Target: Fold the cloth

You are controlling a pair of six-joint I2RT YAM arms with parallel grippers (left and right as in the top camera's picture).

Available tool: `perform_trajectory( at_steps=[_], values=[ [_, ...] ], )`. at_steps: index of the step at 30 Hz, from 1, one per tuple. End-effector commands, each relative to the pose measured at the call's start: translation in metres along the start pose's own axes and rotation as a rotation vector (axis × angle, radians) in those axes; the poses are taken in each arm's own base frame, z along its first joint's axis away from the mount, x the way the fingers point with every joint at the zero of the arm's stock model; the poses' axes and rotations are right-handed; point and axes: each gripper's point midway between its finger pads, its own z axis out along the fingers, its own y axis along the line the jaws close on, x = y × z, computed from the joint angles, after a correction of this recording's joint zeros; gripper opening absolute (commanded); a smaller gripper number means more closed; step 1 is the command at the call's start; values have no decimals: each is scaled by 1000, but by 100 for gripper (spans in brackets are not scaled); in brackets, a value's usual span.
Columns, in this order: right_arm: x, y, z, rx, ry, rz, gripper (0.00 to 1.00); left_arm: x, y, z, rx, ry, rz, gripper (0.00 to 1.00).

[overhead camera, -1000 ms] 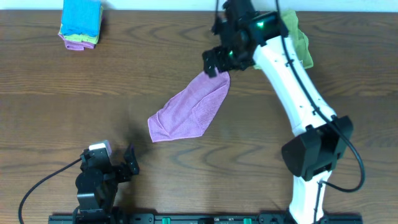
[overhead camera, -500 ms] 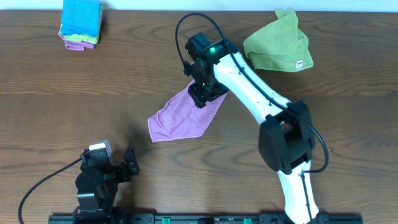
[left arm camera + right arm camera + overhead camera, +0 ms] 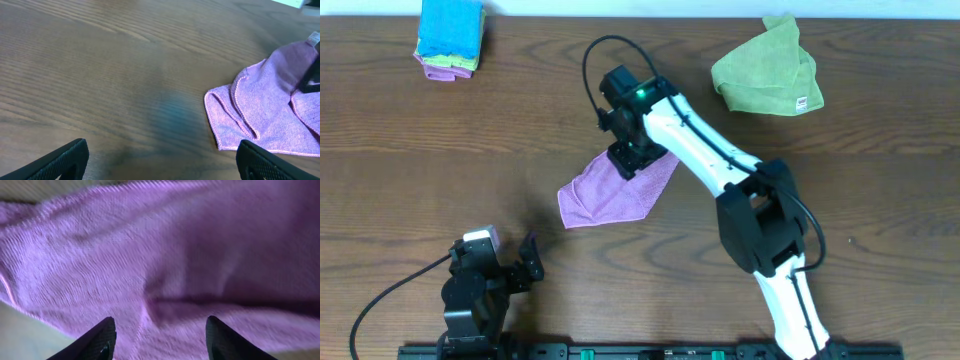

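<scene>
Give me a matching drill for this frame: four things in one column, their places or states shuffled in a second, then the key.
1 purple cloth
2 green cloth
3 blue cloth
4 left gripper

A far-left corner of the table
B open, by the near edge
C beneath the right gripper
D far right side

Pairs: 1-C, 2-D, 3-A, 4-B

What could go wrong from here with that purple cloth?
The right gripper's jaws stand apart over a creased, bunched part of the purple cloth; closing here might pinch several layers and give a crooked fold. The left gripper sits back with jaws open, so nothing pins the cloth's other end: a pull might drag the whole cloth.
</scene>
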Motion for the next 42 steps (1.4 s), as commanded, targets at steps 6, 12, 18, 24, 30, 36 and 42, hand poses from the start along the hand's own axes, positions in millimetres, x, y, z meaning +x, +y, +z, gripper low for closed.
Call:
perform_trajectory(
  at_steps=[6,12,18,24,30,36,42],
  values=[
    [4,-2,16,14,35,-21,53,2,1,1,-4,0,2,95],
    [10,-13,15,73,62,-50,55,2,1,1,-4,0,2,95],
    [16,-18,14,104,91,-137,55,2,1,1,-4,0,2,95],
    [18,-22,14,125,106,-178,54,2,1,1,-4,0,2,95],
    [19,-23,16,126,106,-188,32,2,1,1,-4,0,2,95],
    [29,-23,23,122,139,-184,1,2,1,1,-4,0,2,95],
    [47,-22,-7,124,177,-101,1,2,1,1,-3,0,2,95]
  ],
)
